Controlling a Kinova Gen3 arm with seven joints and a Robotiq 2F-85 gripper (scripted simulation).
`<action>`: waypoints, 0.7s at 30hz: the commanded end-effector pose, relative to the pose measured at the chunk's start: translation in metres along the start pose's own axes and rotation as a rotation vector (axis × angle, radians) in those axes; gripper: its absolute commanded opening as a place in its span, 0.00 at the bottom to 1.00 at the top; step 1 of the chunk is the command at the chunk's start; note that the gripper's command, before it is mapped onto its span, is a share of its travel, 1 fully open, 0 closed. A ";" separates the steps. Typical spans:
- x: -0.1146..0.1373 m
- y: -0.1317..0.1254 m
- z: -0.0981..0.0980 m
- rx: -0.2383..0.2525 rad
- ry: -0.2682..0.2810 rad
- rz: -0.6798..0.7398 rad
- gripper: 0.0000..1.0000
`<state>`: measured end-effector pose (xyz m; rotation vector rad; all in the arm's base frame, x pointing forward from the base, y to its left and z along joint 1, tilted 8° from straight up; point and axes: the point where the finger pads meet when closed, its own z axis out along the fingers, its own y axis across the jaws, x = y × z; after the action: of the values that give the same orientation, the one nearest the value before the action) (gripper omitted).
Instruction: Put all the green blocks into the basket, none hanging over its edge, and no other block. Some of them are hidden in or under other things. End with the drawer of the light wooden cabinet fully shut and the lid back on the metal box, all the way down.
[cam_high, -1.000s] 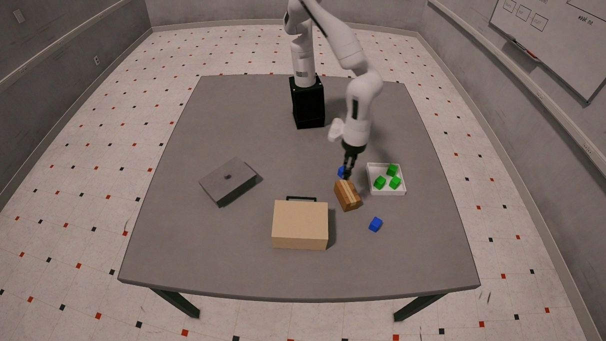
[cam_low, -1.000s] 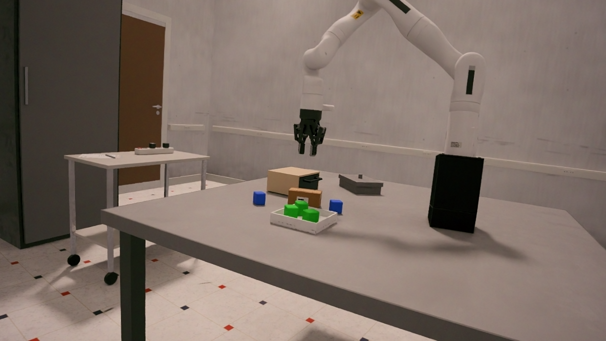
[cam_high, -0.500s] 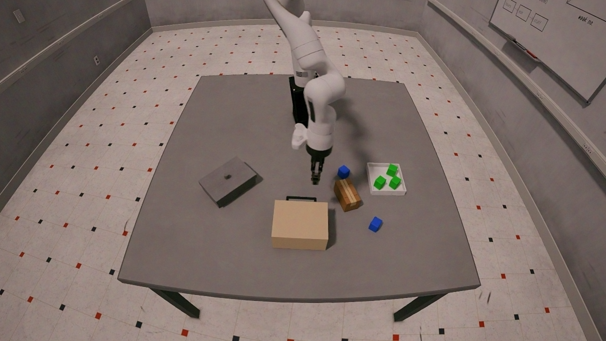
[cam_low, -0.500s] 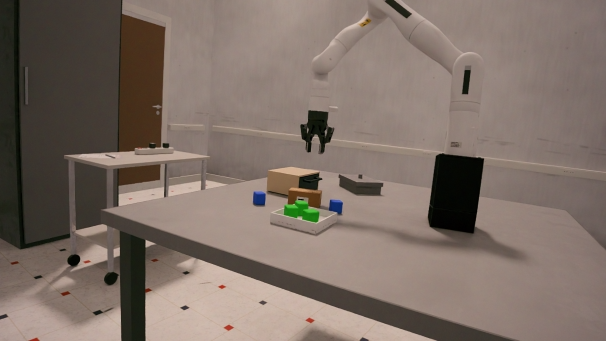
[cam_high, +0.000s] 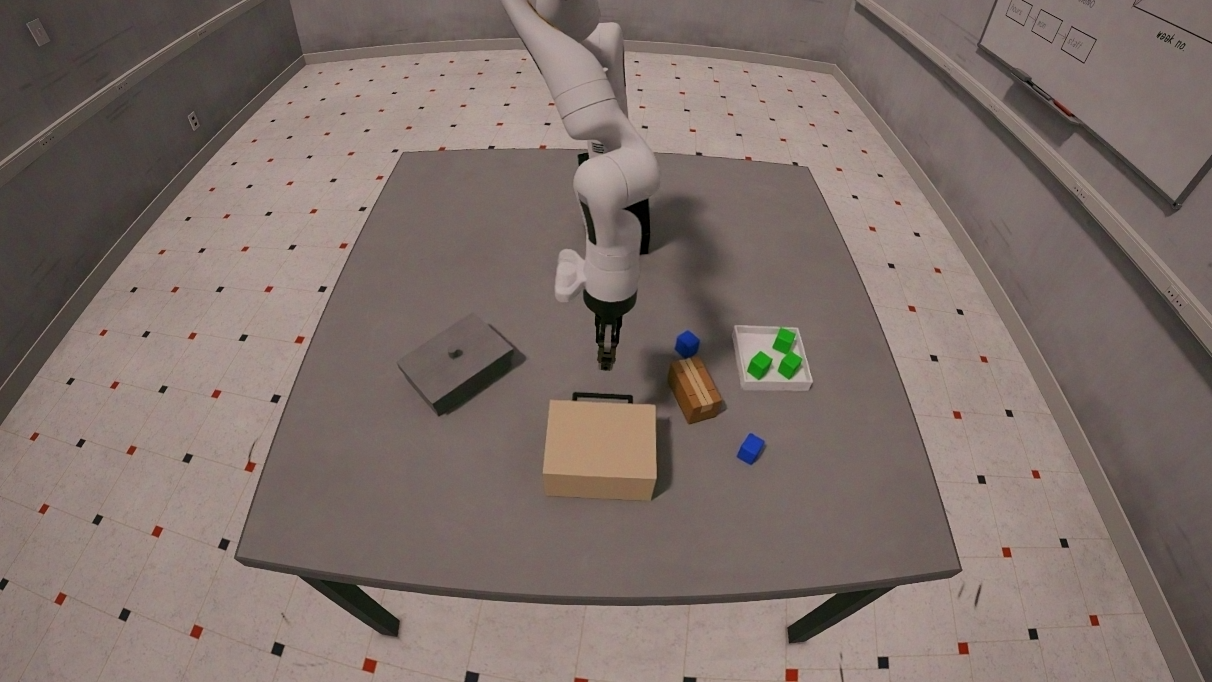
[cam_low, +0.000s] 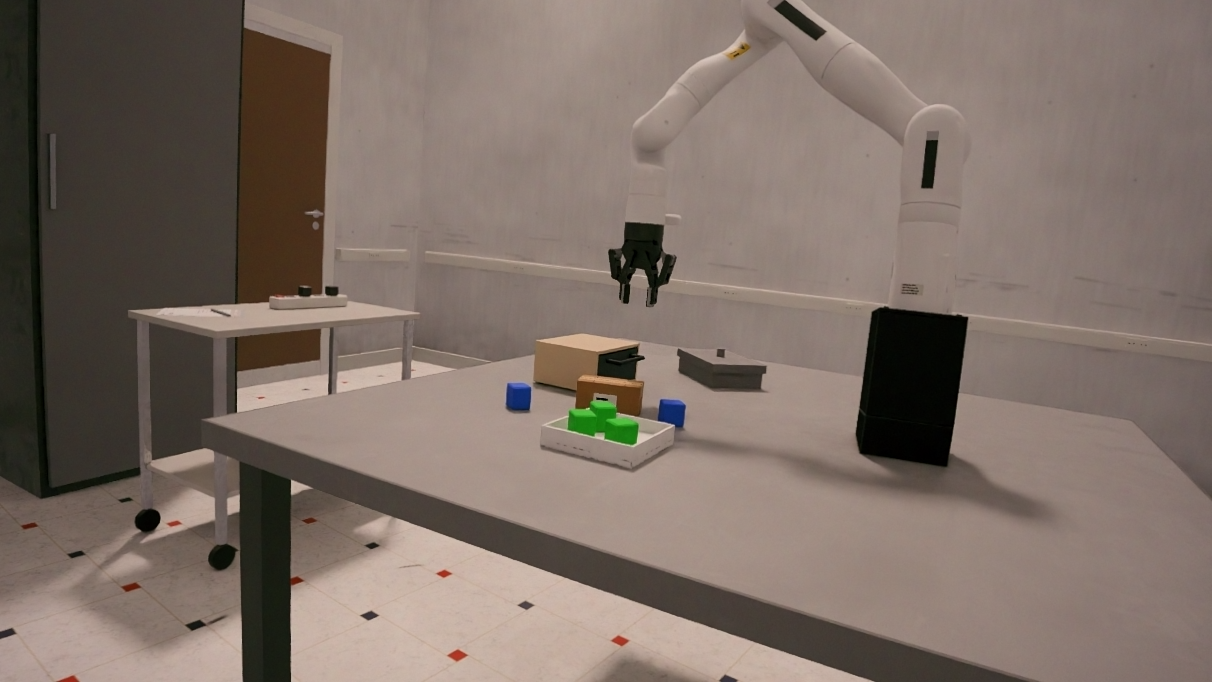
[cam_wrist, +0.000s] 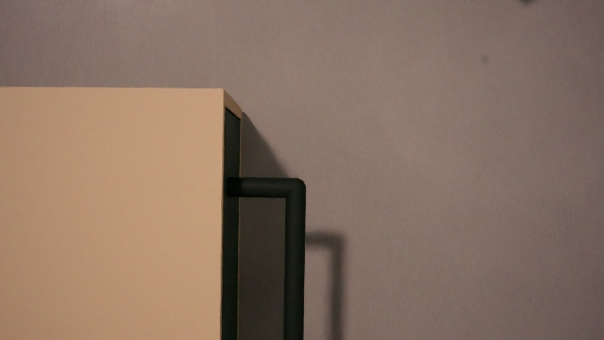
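While the flat grey metal box (cam_high: 455, 360) (cam_low: 720, 374) sits lidded toward the table's left edge, as the top view has it, the black two-fingered claw (cam_high: 605, 366) (cam_low: 637, 298) hangs in the air, half spread, pinching nothing. Below it, the light wooden cabinet (cam_high: 600, 441) (cam_low: 566, 360) (cam_wrist: 110, 215), nearer the front edge, looks shut. Then comes the brown cardboard box (cam_high: 694, 390) (cam_low: 610, 396). Toward the right edge, the white shallow basket (cam_high: 772, 387) (cam_low: 584, 450) holds three green cube blocks (cam_high: 789, 364) (cam_low: 621, 430). I'd guess the job is well along; whether more greens are hidden, I can't tell.

Relative to the earlier views, the gripper (cam_high: 605, 364) (cam_low: 637, 301) is displaced across the table (cam_high: 423, 508) (cam_low: 762, 525), away from the edge nearest the basket (cam_high: 771, 388) (cam_low: 584, 451) and toward the edge nearest the metal box (cam_high: 457, 364) (cam_low: 720, 371). From above, its position shifts from beside the brown carton (cam_high: 694, 390) (cam_low: 610, 394) to near the cabinet handle (cam_high: 602, 395) (cam_low: 625, 359) (cam_wrist: 295, 260). The blue block (cam_high: 687, 343) (cam_low: 672, 413) nearer the arm's base edge, formerly partly covered, is now fully exposed; the black pedestal (cam_high: 645, 233) (cam_low: 911, 385) at that edge becomes largely hidden behind the arm (cam_high: 614, 178) (cam_low: 678, 101).
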<state>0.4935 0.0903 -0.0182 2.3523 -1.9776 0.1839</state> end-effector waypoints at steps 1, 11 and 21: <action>0.001 -0.001 -0.001 0.002 0.000 -0.002 0.58; 0.001 -0.001 -0.001 0.002 0.000 -0.002 0.30; 0.001 -0.001 -0.001 0.002 0.000 -0.002 0.30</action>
<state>0.4938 0.0893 -0.0180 2.3542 -1.9753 0.1837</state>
